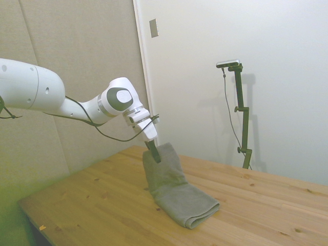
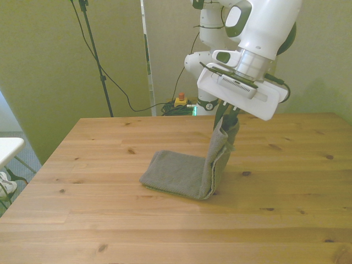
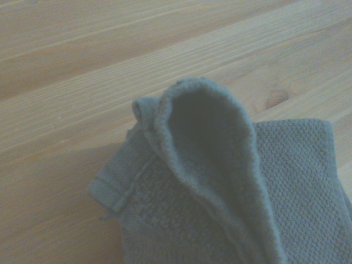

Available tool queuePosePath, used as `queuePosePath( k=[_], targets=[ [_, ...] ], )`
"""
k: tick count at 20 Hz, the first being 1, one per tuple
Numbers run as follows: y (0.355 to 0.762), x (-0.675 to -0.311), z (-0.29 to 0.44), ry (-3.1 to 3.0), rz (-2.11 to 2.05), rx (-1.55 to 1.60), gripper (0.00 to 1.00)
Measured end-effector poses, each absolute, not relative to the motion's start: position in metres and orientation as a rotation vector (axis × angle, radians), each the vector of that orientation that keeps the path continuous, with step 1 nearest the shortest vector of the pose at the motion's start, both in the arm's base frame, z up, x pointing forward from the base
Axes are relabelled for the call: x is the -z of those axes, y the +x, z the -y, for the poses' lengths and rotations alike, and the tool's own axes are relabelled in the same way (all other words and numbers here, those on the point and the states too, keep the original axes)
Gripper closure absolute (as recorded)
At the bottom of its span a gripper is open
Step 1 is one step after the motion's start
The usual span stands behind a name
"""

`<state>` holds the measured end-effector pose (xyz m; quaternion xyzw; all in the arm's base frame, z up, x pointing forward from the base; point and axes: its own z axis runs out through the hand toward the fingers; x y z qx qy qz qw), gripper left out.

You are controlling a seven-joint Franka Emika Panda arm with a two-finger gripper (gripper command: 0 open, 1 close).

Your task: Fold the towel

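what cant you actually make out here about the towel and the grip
- Side view: where the gripper pinches the towel is too small and dark to read.
- Front view: the fingertips sit behind the towel's raised end.
- Wrist view: the towel runs off the picture's edge and is blurred; layer count unclear.

We see soft, even indoor light, with a faint shadow on the wall [image 1: 266, 102] at right in the side view. The wrist view's towel [image 3: 220, 187] looks slightly blurred and bluish.
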<state>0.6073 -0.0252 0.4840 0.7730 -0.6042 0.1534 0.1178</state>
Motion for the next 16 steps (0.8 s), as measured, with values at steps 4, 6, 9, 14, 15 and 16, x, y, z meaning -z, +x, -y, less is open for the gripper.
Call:
queuePosePath(
  k=[4,6,9,14,15,16],
  targets=[
    [0.603,-0.472,0.066,2.27,1.808,-0.432,1.0],
    [0.598,-0.469,0.086,2.28,1.835,-0.411,1.0],
    [0.581,-0.466,0.11,2.278,1.87,-0.389,1.0],
    [0.558,-0.449,0.141,2.274,1.913,-0.371,0.0],
    [0.556,-0.447,0.145,2.275,1.914,-0.374,0.0],
    [0.554,-0.445,0.148,2.28,1.914,-0.377,0.0]
  ],
)
